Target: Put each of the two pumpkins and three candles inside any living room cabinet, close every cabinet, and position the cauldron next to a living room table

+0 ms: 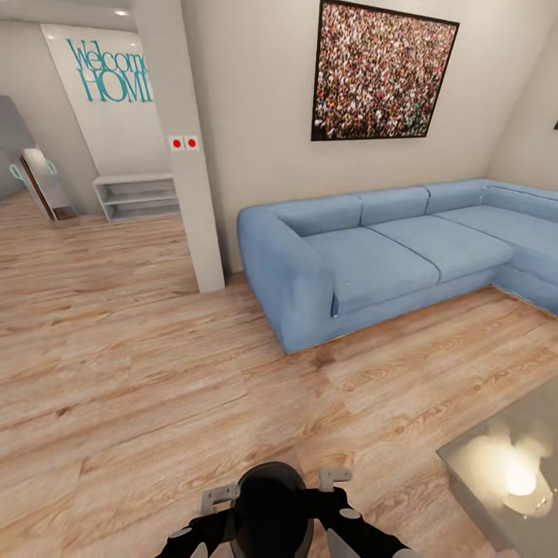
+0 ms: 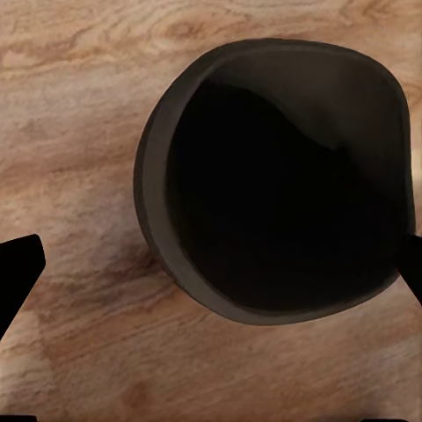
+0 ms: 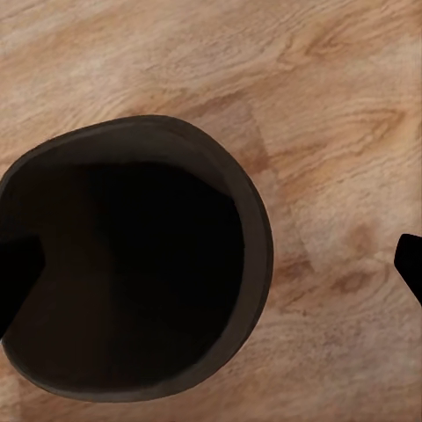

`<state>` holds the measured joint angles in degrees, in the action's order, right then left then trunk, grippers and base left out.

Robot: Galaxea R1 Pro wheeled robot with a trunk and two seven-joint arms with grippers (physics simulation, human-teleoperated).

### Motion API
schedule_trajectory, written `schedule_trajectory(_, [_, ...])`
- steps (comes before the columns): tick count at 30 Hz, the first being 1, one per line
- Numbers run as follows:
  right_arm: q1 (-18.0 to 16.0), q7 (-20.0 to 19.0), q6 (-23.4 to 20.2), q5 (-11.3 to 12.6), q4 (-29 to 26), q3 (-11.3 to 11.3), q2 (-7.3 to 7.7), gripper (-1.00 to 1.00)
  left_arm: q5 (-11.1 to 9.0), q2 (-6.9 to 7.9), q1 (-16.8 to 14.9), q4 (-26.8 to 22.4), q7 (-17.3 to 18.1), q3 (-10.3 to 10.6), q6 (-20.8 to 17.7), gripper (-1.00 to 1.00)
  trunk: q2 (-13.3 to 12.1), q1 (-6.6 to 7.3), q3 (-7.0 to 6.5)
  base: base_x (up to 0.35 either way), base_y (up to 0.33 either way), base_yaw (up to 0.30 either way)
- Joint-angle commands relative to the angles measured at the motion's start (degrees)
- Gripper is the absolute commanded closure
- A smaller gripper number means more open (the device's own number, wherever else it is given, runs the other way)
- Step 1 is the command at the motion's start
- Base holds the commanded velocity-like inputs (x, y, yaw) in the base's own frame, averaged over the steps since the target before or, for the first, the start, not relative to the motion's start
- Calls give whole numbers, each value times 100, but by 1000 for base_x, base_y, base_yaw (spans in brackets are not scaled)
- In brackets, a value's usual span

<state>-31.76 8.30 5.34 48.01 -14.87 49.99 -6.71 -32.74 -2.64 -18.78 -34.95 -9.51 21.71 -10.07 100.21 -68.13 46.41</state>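
Note:
The black-grey cauldron sits low at the front of the head view, between my two forearms, over the wood floor. The left gripper is at its left side and the right gripper at its right. In the left wrist view the cauldron's dark mouth lies below the gripper, whose fingers stand wide apart and open. In the right wrist view the cauldron lies under the open gripper, one finger over its mouth. A corner of the glossy table shows at the lower right. Pumpkins and cabinets are out of view.
A blue corner sofa runs along the far wall to the right. A grey pillar stands left of it, and a low white shelf sits further back. Wood floor stretches ahead and to the left.

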Motion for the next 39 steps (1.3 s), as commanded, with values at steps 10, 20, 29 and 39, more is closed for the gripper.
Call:
schedule_trajectory(10, [-6, 26, 133, 40, 3, 60, 3, -100, -57, 1, -3, 5, -51, 28, -13, -100, 405, -220, 185, 0, 0, 0])
schedule_trajectory(20, [-4, 23, 151, 35, -16, 62, 3, -100, -41, 1, -3, 91, -43, 26, -13, -100, 806, -439, 364, 0, 0, 0])
schedule_trajectory(29, [-5, 22, 184, 36, -2, 62, 3, -100, -31, 1, -3, 94, -42, 26, -13, -100, 1167, -637, 526, 0, 0, 0])
schedule_trajectory(39, [-6, 24, 187, 39, 35, 63, 3, -100, -31, 1, -3, 94, -47, 28, -13, -100, 1568, -857, 705, 0, 0, 0])
